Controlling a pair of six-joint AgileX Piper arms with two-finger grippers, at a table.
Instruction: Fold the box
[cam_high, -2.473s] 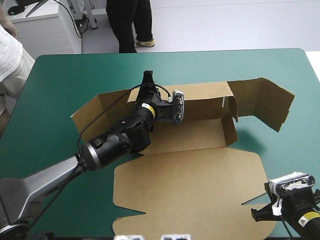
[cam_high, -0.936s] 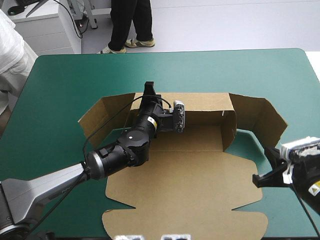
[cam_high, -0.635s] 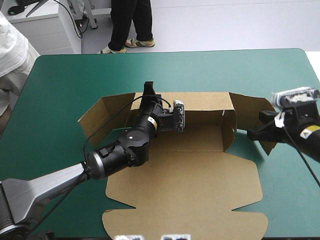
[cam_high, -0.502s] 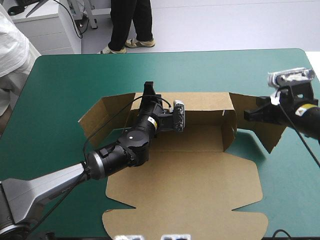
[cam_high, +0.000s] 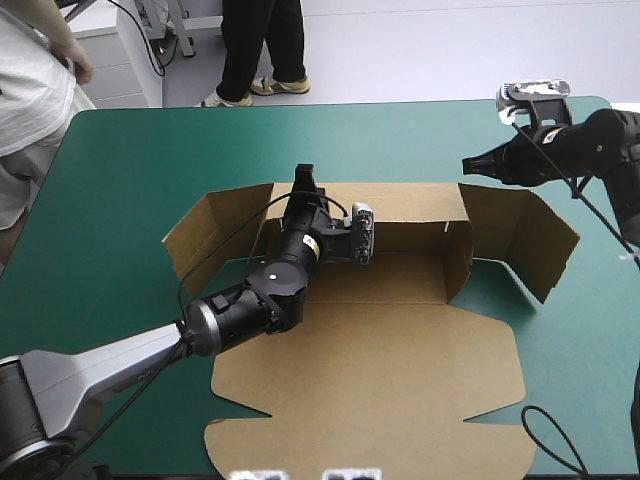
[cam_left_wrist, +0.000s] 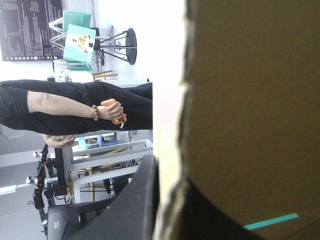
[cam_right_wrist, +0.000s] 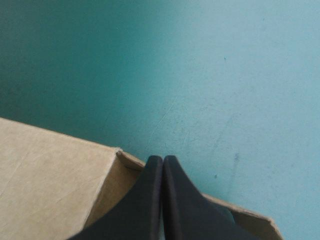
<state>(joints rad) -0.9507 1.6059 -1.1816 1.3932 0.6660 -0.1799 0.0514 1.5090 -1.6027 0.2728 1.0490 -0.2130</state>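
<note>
Left pincer (cam_high: 304, 180) pinched on the far wall of the brown box (cam_high: 380, 370), right pincer (cam_high: 470, 165) pressed together at the far corner of its right flap, teal-green bench (cam_high: 150, 150) beneath

We log a robotics lab — left arm (cam_high: 100, 365) and right arm (cam_high: 610, 135) reach over a teal-green table (cam_high: 150, 150); white cabinet (cam_high: 105, 70) and pale floor (cam_high: 420, 50) beyond.

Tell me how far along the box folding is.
Done: the back wall of the box stands raised. In hand: the left hand is shut on that wall's top edge. The right hand, shut and holding nothing, hovers by the back right corner. Left: the left side flap and right side flap splay outward, untucked, and the lid lies flat toward the near edge.
</note>
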